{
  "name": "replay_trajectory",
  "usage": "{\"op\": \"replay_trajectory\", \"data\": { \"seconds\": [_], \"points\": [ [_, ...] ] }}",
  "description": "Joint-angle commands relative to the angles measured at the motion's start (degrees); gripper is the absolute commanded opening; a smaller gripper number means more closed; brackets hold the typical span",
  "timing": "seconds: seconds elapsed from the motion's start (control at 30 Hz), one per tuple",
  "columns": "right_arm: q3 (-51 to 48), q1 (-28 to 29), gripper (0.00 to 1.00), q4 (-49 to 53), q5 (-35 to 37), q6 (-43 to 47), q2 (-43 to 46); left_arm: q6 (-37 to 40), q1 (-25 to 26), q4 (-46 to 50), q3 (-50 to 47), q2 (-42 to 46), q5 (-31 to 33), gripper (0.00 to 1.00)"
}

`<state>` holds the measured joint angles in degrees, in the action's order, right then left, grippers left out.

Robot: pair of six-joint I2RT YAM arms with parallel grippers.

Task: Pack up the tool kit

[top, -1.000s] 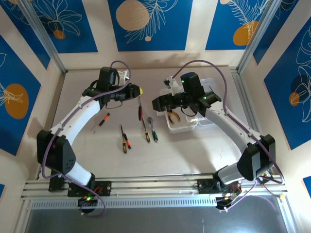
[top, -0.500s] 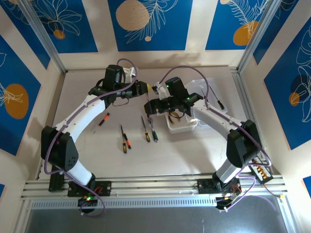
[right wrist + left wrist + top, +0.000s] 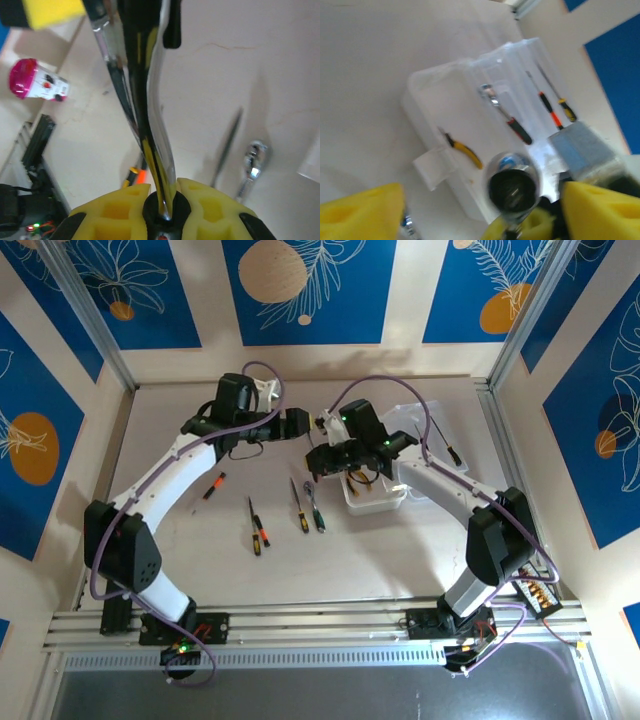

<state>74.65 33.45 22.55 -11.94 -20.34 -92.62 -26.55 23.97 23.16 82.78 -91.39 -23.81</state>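
The right gripper [image 3: 160, 194] clamps one end of the ratchet wrench, which points straight out from its fingers, between the parted pads of the left gripper [image 3: 482, 210].

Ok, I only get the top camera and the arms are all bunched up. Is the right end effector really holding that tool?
Observer: Yes. In the right wrist view the right end effector is shut, its yellow pads pinching one end of the dark tool.
Operator: And is the left one holding it too?
Observer: No. In the left wrist view the left end effector is open, its yellow fingers wide apart on either side of the tool's round end.
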Motion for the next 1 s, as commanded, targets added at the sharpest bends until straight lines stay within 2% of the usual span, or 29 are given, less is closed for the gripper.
{"op": "replay_trajectory", "data": {
  "seconds": [0.0,0.07,0.23,0.37,0.53,0.67,0.97],
  "points": [
    [1.6,-4.7,0.0,8.3,4.9,5.3,4.6,11.6,-2.9,14.0,3.9,4.8,14.8,1.0],
    [2.0,-8.4,0.0,13.7,7.0,7.1,5.4,13.6,-5.2,18.0,3.4,5.7,20.2,1.0],
    [4.5,-15.5,0.0,26.4,10.8,12.1,3.7,14.1,-9.8,21.9,-2.6,6.6,25.4,1.0],
    [7.6,-18.0,0.0,34.4,14.0,15.2,1.1,13.3,-10.8,20.0,-9.1,8.0,23.7,1.0],
    [10.6,-19.0,0.0,40.7,14.7,18.3,-2.4,12.4,-10.7,18.5,-13.2,7.9,21.4,1.0],
    [12.8,-18.9,0.0,44.5,12.4,20.2,-5.8,11.8,-10.7,17.4,-14.2,7.8,20.0,1.0],
    [15.4,-18.4,0.0,48.3,12.2,19.7,-11.3,11.3,-10.7,16.1,-14.2,6.9,18.5,1.0]
  ]
}}
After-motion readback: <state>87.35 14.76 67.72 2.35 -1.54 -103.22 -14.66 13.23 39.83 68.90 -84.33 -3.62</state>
